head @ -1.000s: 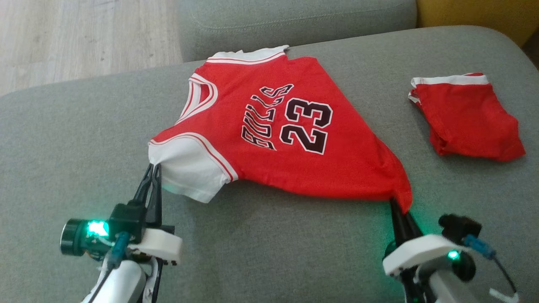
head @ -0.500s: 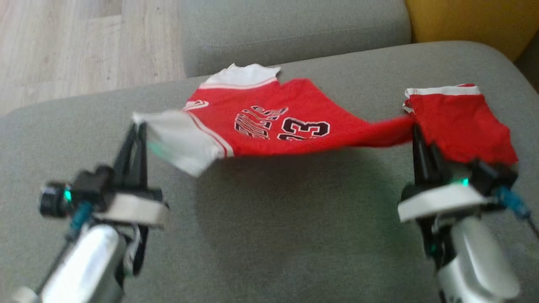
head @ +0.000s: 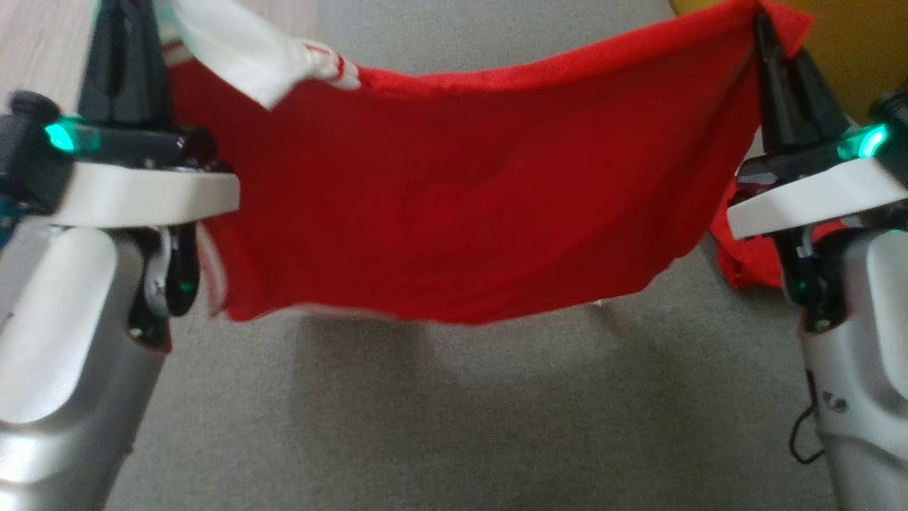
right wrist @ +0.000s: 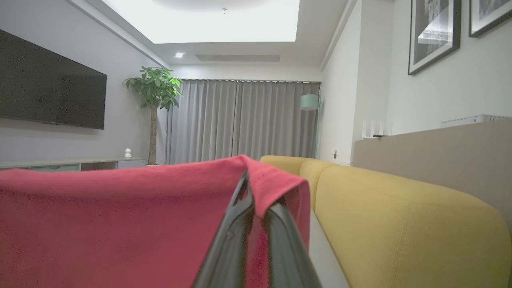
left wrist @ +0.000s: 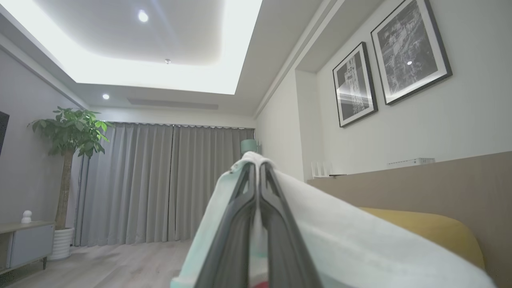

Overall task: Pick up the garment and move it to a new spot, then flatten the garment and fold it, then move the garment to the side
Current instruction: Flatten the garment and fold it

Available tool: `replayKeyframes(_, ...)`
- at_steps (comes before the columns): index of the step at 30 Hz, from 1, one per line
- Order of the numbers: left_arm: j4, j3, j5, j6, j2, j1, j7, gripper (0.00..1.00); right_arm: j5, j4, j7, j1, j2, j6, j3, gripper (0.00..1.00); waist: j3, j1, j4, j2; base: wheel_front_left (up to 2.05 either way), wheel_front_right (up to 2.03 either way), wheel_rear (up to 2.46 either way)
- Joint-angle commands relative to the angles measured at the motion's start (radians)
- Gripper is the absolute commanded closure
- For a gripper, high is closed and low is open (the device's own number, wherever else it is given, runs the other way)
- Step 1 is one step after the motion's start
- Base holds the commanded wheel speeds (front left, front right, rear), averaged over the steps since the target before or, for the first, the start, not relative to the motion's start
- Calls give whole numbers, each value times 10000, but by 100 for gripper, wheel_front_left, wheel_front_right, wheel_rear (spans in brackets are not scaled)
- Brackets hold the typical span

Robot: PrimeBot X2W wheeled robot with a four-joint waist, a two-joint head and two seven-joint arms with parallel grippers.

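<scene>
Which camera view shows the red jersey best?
Head view: the jersey hangs spread between left gripper and right gripper. Left wrist view shows its white sleeve; right wrist view, a red corner.

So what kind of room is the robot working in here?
Most likely a home living room: there is a grey sofa, a wall-mounted TV, a potted plant beside long curtains, and framed pictures on the wall.

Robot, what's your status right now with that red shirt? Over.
Left gripper shut on white sleeve, right gripper shut on red corner. Jersey hangs stretched between them over grey sofa. Another red garment lies by right gripper, behind jersey.
</scene>
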Motion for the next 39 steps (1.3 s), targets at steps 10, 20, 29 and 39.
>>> replayKeyframes(10,-2500,1109,41,640,1492,-511,1599,100,-84,-2539,1644,-79,-370,-7,-435,100,588,0,-121,0,0,0,0)
replayKeyframes(20,546,586,-47,-716,1552,-3110,2087,100,396,-255,1934,-2754,-599,-7,-248,100,2705,0,-22,0,0,0,0)
replayKeyframes(29,5021,272,646,-1534,492,-7489,562,100,-95,4845,-405,-7503,-929,-7,661,100,3862,0,344,0,0,0,0)
replayKeyframes(39,7250,-424,938,-2367,-366,-7689,-978,100,-917,7975,-2304,-7698,-871,-7,1043,100,3797,0,686,0,0,0,0)
